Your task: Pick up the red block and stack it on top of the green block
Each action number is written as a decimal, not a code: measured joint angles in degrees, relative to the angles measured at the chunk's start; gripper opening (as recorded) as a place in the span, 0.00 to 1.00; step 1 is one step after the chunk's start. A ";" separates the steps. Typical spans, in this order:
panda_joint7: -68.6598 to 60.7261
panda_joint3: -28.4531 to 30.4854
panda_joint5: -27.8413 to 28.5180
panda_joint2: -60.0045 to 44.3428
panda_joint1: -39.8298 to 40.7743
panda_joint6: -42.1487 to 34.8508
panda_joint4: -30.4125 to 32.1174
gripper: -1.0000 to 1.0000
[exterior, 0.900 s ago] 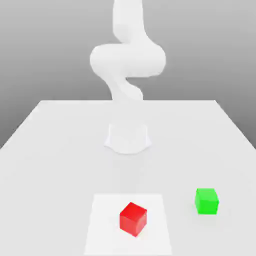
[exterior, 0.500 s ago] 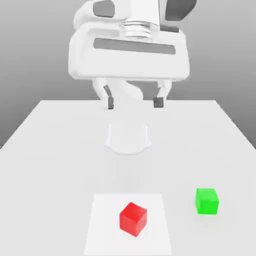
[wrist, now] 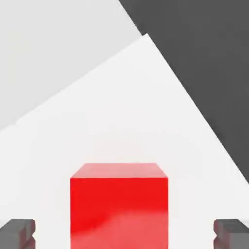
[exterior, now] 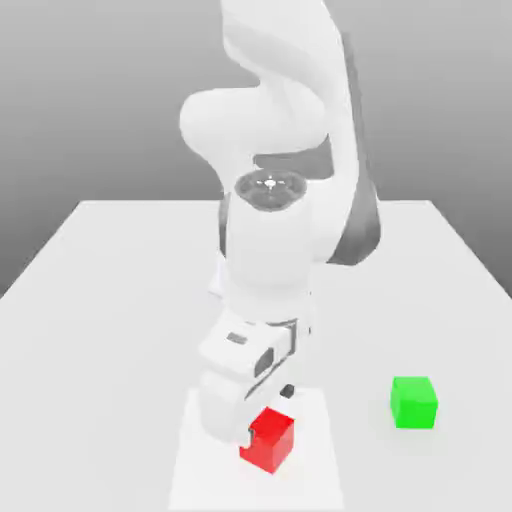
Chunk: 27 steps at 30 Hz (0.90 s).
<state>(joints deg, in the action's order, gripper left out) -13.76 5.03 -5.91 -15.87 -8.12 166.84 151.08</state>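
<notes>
The arm bends down through the middle of the exterior view, white and bulky, and its gripper sits low, right at the red block. That block lies in the lower centre of the frame on a brighter white square patch of the table, and the hand's body covers its upper left corner from this angle.

From the hand view, the red block sits in the lower middle of the picture, one flat face turned to the camera and a side face showing as a thin band. Two dark fingertips peek in at the lower corners, one in each, and both stand well clear of the block's sides with pale floor showing between. So the hand is open, spread wider than the cube, gripping nothing, and the block sits between the fingers.

Over on the exterior view's right, the green block rests on the table by itself, off the bright patch and apart from the red one, roughly level with it in the frame.

The red block rests on the surface, not lifted.
</notes>
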 joint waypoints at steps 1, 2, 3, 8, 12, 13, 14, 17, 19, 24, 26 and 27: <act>-0.23 -0.46 -0.29 -1.13 0.39 0.98 -0.16 0.00; -0.23 -0.46 -0.29 -1.13 0.39 0.98 -0.16 0.00; -0.22 -0.46 -0.28 -1.13 0.39 0.97 -0.16 0.00; -0.13 -0.47 -0.14 -0.94 0.43 0.71 -0.13 0.00; 1.94 1.11 2.68 6.13 -0.53 -5.24 0.96 0.00; 2.49 1.38 3.42 8.17 -0.63 -6.95 1.27 0.00; 3.40 1.04 3.86 9.83 -1.16 -8.31 1.56 0.00; 7.99 -2.10 4.02 13.04 -7.02 -10.70 2.34 0.00; 11.60 -4.17 4.05 14.79 -11.18 -11.92 2.84 0.00; 21.16 -8.78 5.11 18.31 -20.46 -14.24 4.02 0.00; 22.81 -8.57 5.88 15.94 -21.47 -11.85 4.04 0.00; 23.28 -8.46 6.27 14.19 -21.58 -10.15 3.98 0.00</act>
<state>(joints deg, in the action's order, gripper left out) 9.52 -3.43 0.35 -1.68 -29.70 156.68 155.06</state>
